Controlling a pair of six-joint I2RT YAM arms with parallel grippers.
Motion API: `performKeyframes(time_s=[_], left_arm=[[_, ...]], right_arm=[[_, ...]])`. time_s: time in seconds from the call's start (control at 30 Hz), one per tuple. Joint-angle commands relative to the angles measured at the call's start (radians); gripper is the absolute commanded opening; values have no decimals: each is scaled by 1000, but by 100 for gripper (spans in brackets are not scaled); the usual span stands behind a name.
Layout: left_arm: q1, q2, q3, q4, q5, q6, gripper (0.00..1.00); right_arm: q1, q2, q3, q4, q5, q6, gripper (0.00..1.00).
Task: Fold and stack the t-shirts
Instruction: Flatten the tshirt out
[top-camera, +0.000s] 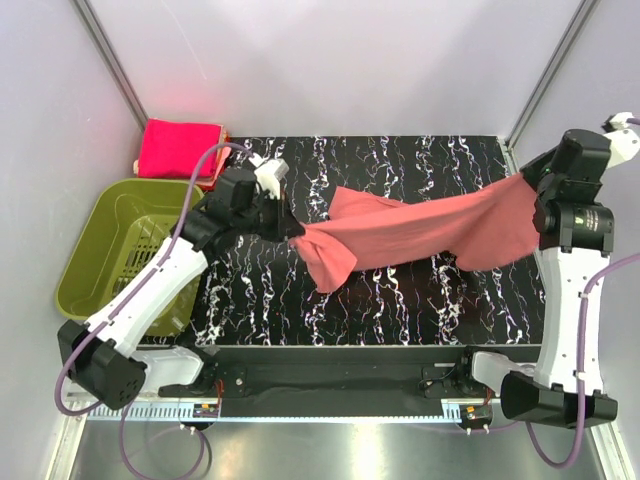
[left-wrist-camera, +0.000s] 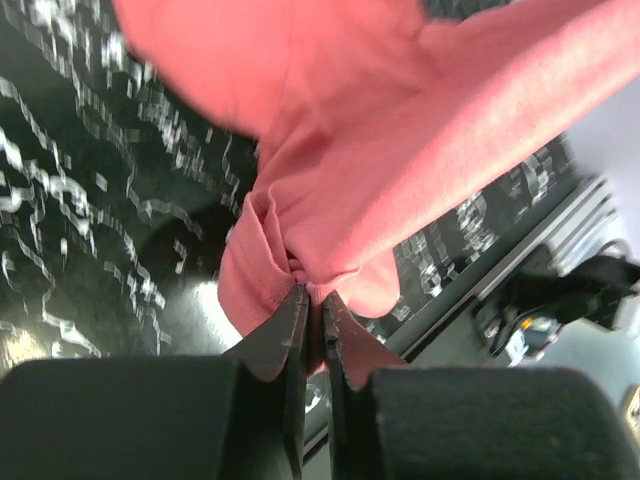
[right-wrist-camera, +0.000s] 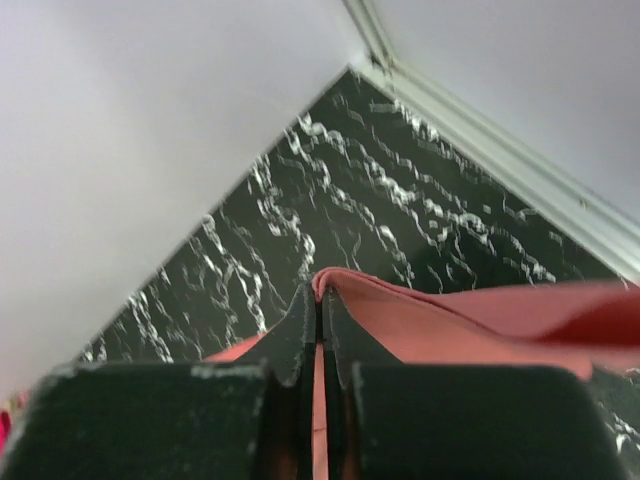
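Marbled table (top-camera: 400, 305), left pincer (left-wrist-camera: 312, 312), right pincer (right-wrist-camera: 320, 302), apparently both pinching salmon t-shirt (top-camera: 420, 232)

The salmon t-shirt (top-camera: 420, 232) hangs pulled out into a long, rumpled band to the right of the olive-green basket (top-camera: 95, 262). One bunched end is near the basket's right side and the other is far from it, raised at the far right. The middle sags, and a loose fold droops from the end nearer the basket, possibly touching down. The magenta t-shirts (top-camera: 180, 148), folded into a flat rectangle, lie just behind the basket's far rim.
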Motion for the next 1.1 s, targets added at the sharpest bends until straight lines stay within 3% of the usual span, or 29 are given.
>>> performKeyframes(time_s=[0.0, 0.23, 0.4, 0.5, 0.63, 0.67, 0.7, 0.73, 0.83, 0.93, 1.07], left_arm=[[14, 11, -24, 36, 4, 24, 12], [77, 174, 88, 33, 19, 53, 17], [97, 217, 265, 39, 64, 79, 3], [120, 267, 435, 88, 73, 67, 0], [163, 356, 595, 140, 172, -10, 0], [158, 369, 602, 142, 203, -16, 5], [152, 382, 574, 146, 220, -22, 23], [128, 387, 550, 149, 226, -15, 33], [54, 387, 387, 190, 185, -8, 51], [-51, 408, 228, 295, 174, -30, 55], [-170, 517, 207, 301, 66, -15, 58]], right_arm=[[0, 9, -46, 20, -83, -5, 0], [0, 12, -140, 61, -168, 36, 0], [0, 41, -109, 112, -164, -24, 0], [0, 142, 7, 175, -140, -30, 0], [0, 305, 309, 103, -234, -39, 0], [0, 313, 337, 89, -264, -36, 0], [0, 313, 337, 77, -306, -22, 0], [0, 293, 314, 78, -327, -12, 0], [0, 219, 160, 80, -366, 16, 0], [0, 149, 12, 89, -372, 25, 0], [0, 76, -115, 104, -400, 47, 0]])
